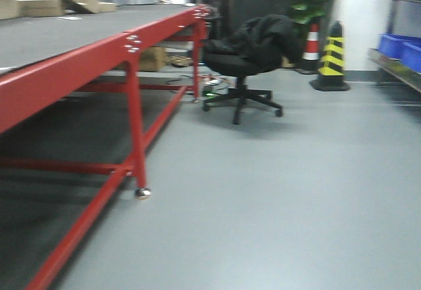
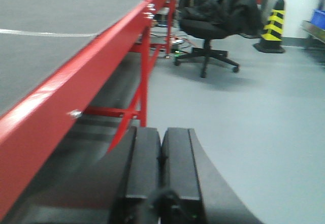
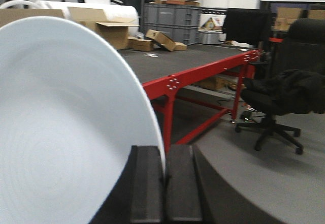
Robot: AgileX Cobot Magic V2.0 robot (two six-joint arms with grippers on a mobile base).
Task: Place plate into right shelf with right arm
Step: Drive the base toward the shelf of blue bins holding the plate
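The plate (image 3: 66, 132) is round, plain and glossy, a very pale blue-white. It stands on edge, tilted a little, and fills the left half of the right wrist view. Faint rings show on its face. The right claw (image 3: 165, 158) pinches its rim at the lower right, and the two black fingers (image 3: 147, 183) press close with only the thin edge between them. The shelf (image 1: 393, 65) shows at the far right of the front view. It has a steel beam and grey uprights, with blue bins (image 1: 395, 45) on it. It is blurred and cut by the frame.
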